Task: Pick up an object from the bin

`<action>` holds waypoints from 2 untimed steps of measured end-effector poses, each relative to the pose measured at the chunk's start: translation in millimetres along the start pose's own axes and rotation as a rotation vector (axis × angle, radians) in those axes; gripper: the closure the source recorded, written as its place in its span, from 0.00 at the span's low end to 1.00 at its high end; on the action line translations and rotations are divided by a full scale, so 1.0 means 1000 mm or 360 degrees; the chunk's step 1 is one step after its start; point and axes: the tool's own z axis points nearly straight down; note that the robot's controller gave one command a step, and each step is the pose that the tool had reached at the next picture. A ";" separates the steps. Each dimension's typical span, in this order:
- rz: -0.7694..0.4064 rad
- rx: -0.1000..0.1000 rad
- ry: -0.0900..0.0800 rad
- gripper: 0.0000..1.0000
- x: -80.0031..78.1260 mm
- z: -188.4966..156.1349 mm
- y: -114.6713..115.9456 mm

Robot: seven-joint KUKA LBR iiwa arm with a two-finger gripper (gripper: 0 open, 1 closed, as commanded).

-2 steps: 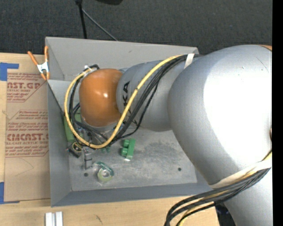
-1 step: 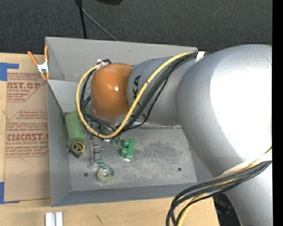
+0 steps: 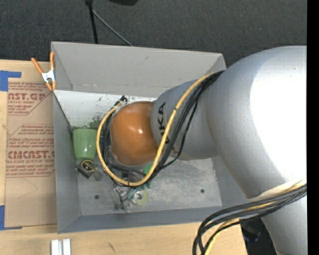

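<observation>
Down near bin [image 3: 189, 179] floor, fingers [image 3: 120, 198] just beside small greenish piece [image 3: 140, 197]

rounded silver-grey arm [image 3: 259, 129], glossy orange dome cover [image 3: 130, 133], yellow and black cables [image 3: 101, 130], black lettering [image 3: 162, 122]

A dark grey floor [image 3: 209, 25] lies across the top of the view from left edge to right, finely speckled like short carpet. On it a thin black cable [image 3: 93, 27] comes down from the top edge, nearly straight. A finer black line [image 3: 114, 30] splits off it near the top and slants down to the right. A dark shape [image 3: 122, 2] sits at the top edge just right of the cable, cut off and too little shown to identify. Along the bottom runs a pale wood-coloured desk [image 3: 149, 239], smooth-faced. Near its lower left lies a small pale ridged piece [image 3: 60, 245]. The light is soft and even over floor and desk.
</observation>
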 end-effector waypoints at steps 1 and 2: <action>-0.0266 0.0006 0.0001 0.00 0.058 -0.007 -0.125; 0.0264 0.0000 -0.0007 0.00 0.019 0.000 -0.142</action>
